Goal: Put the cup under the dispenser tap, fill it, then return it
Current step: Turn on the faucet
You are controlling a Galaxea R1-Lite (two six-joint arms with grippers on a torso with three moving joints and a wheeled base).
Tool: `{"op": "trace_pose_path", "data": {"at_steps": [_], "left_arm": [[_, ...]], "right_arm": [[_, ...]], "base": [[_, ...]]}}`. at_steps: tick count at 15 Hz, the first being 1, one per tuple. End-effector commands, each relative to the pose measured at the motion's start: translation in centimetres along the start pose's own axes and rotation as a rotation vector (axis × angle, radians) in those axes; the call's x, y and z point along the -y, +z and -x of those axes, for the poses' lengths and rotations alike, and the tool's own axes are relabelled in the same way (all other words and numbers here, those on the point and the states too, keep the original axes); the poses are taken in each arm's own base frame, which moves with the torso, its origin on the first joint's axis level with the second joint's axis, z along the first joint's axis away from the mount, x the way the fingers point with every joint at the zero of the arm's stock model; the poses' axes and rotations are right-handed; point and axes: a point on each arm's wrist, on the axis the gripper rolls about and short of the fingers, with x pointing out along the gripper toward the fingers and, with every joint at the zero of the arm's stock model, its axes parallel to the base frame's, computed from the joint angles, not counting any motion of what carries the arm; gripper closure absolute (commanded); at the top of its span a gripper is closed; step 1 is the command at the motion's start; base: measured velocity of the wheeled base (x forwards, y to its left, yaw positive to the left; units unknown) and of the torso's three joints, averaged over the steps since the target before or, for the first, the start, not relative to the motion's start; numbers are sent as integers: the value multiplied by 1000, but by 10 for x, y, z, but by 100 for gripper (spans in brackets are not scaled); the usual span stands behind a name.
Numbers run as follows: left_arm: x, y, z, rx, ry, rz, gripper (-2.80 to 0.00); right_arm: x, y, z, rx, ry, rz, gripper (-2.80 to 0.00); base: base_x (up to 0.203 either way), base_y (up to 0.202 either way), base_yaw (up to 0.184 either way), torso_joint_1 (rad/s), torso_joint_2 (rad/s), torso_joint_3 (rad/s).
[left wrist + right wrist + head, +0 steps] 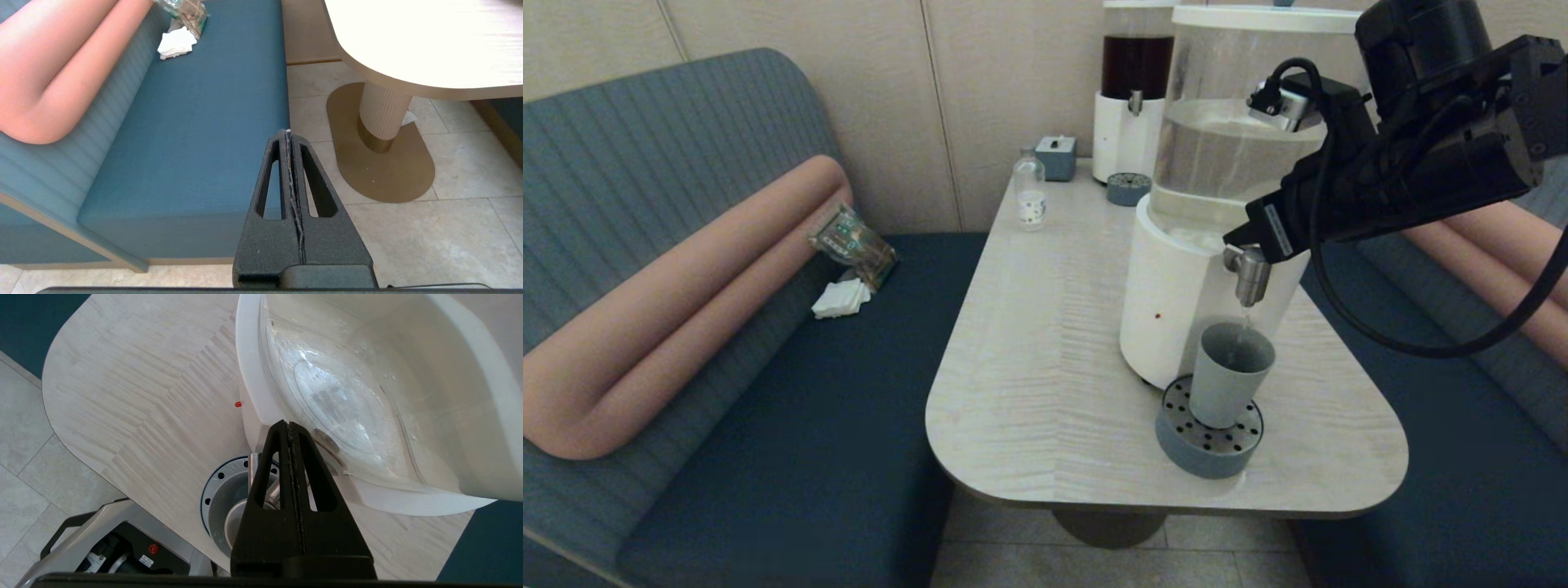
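Note:
The grey-blue cup [1230,371] stands upright on the round perforated drip tray [1176,426], directly below the steel dispenser tap [1248,276]. A thin stream of pale liquid falls from the tap into it. My right gripper [1235,242] is shut, its tip resting against the top of the tap at the big dispenser's white base [1172,302]. In the right wrist view the shut right gripper [288,424] hides most of the tap [253,467] and of the cup [233,517]. My left gripper [288,131] hangs shut and empty over the floor beside the sofa, out of the head view.
On the table [1045,359], far back, stand a small clear bottle [1030,194], a blue box [1057,157], the dark-liquid dispenser [1135,90] and its small tray [1128,189]. A packet [854,243] and white napkins [841,299] lie on the left sofa.

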Motion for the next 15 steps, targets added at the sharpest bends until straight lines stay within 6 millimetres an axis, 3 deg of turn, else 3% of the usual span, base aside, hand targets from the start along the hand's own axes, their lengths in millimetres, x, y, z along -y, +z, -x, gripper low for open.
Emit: {"op": "trace_pose_path", "data": {"at_steps": [1,9,15], "left_arm": [[0,0,0,0,0,-1,0],[0,0,0,0,0,-1,0],[0,0,0,0,0,-1,0]], "right_arm": [[0,-1,1,-4,1,-5,0],[9,4,11,52,-39,-19,0],[30,-3,49,80,-111,-63,0]], "base": [[0,0,0,0,0,0],[0,0,0,0,0,0],[0,0,0,0,0,0]]}}
